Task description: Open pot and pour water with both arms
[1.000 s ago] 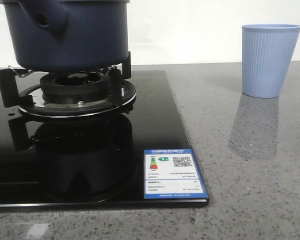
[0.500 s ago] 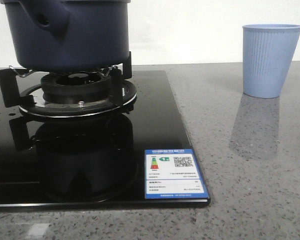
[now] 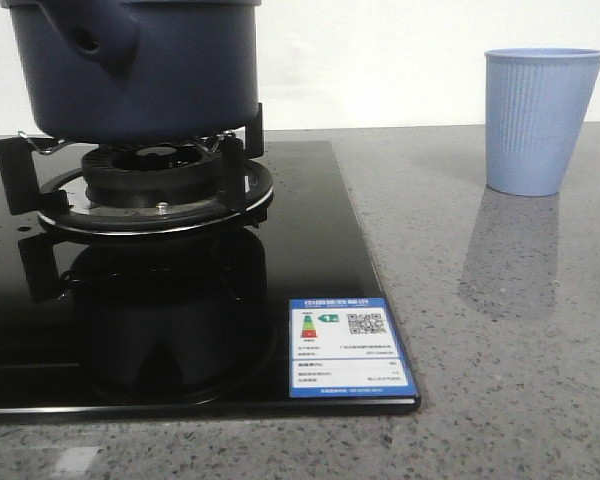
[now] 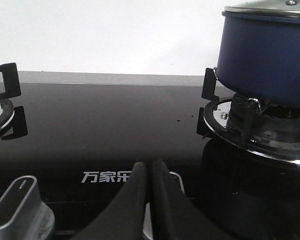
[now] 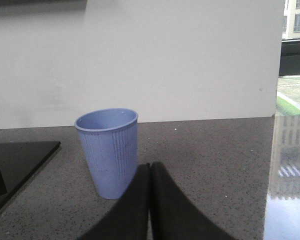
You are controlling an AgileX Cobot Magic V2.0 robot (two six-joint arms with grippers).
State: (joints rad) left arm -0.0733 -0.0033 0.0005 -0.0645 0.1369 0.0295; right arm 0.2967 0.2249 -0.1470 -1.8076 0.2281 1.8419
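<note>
Navy pot (image 3: 130, 65) unmoved on burner (image 3: 152, 185); left gripper (image 4: 149, 172), right gripper (image 5: 149, 175) jaws pressed together, empty.

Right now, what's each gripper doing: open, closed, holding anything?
Left gripper: closed, holding nothing, low over the stove front.
Right gripper: closed, holding nothing, short of the cup.

Lighting: even, moderately bright, diffuse.
Glare: the glossy black cooktop (image 3: 310, 230) mirrors the burner and the pot (image 3: 140, 70); the polished stone surface (image 3: 500, 330) carries a soft reflection of the light blue cup (image 3: 540, 120).
Daylight: a window (image 5: 295, 45) in the right wrist view throws a pale sheen on the surface below it.
Focus: front view sharp; the dark fingers (image 4: 140, 200) in both wrist views are blurred, nearly silhouettes.
Shadows: faint, soft-edged.
</note>
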